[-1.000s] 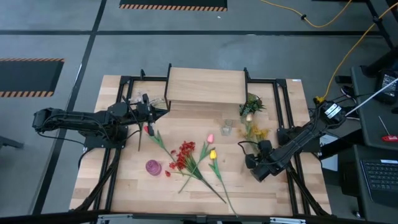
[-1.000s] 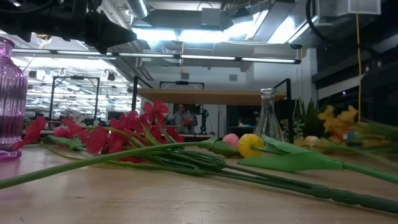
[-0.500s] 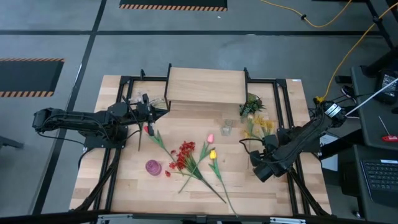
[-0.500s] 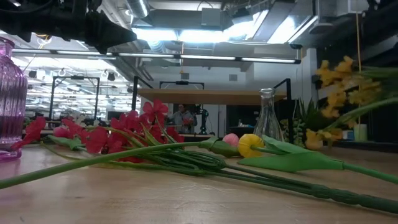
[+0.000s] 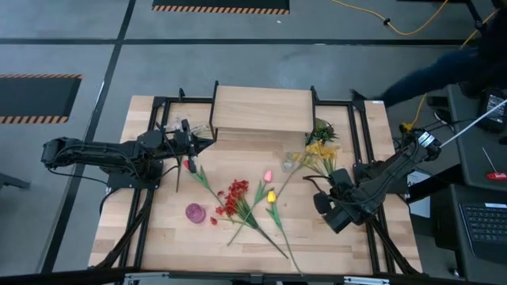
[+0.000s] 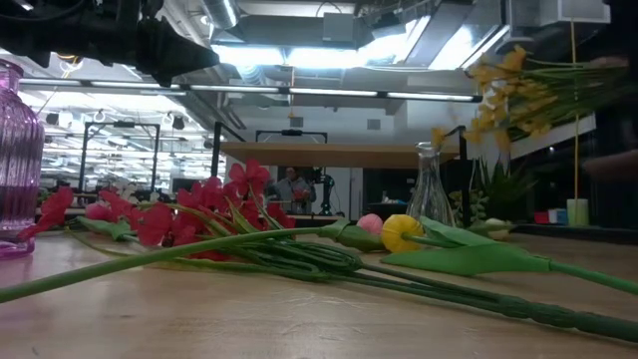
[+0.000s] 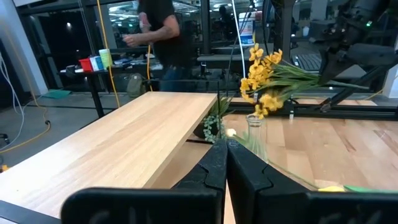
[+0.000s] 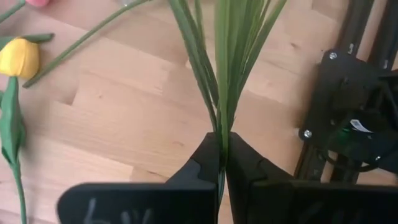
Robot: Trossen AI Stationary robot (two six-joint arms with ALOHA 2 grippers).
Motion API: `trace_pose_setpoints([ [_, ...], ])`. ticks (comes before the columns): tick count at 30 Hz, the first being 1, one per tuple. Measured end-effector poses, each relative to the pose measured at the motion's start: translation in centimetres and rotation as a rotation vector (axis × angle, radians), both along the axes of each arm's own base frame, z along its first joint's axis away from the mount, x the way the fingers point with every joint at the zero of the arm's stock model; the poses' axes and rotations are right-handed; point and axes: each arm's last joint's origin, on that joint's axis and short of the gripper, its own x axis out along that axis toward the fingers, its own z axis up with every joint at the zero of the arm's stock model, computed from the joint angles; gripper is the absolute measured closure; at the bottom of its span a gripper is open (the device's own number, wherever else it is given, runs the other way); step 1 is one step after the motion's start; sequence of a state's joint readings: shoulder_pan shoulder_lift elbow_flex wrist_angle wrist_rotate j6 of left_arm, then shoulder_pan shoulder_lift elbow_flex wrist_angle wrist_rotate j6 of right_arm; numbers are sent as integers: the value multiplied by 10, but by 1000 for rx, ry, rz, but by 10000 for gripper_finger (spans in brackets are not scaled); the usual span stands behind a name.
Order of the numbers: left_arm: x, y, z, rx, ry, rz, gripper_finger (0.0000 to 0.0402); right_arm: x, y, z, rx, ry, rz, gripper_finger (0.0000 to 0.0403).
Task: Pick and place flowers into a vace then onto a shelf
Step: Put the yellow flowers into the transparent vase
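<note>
On the near part of the light wooden bench (image 5: 333, 245), loose artificial flowers are spread: a yellow tulip on a long green stalk (image 5: 271, 196), a pink tulip (image 5: 268, 176), a spray of red blossoms and a red tulip (image 5: 188, 165), with a small purple glass vase (image 5: 195, 212) beside the red blossoms. At the bench's right side, the right pincer (image 5: 319, 201) is seen clamped on the green stalks of a spray of small yellow blossoms (image 5: 321, 150), which is raised off the surface and leans toward a clear glass vase (image 5: 289, 163) standing near the middle. Farther left, the left pincer (image 5: 198, 145) is held beside the shelf's corner with its fingers pressed together on nothing. At the far edge stands the low shelf with a light wood top and black metal legs (image 5: 262, 109). No legible writing is found. Beyond lies grey floor with hazard striping, a yellow cable, and a person at a workstation.
</note>
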State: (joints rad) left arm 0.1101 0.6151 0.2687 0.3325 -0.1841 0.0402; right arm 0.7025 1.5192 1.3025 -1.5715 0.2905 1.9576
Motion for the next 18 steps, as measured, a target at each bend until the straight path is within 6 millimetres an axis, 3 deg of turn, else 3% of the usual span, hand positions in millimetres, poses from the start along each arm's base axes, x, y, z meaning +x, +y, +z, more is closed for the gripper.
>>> trace_pose_setpoints([
  [11,0,0,0,0,0,0,398,1,-2,3,-59,-30,93,397],
  [18,0,0,0,0,0,-2,398,-5,-9,21,-94,-134,164,397],
])
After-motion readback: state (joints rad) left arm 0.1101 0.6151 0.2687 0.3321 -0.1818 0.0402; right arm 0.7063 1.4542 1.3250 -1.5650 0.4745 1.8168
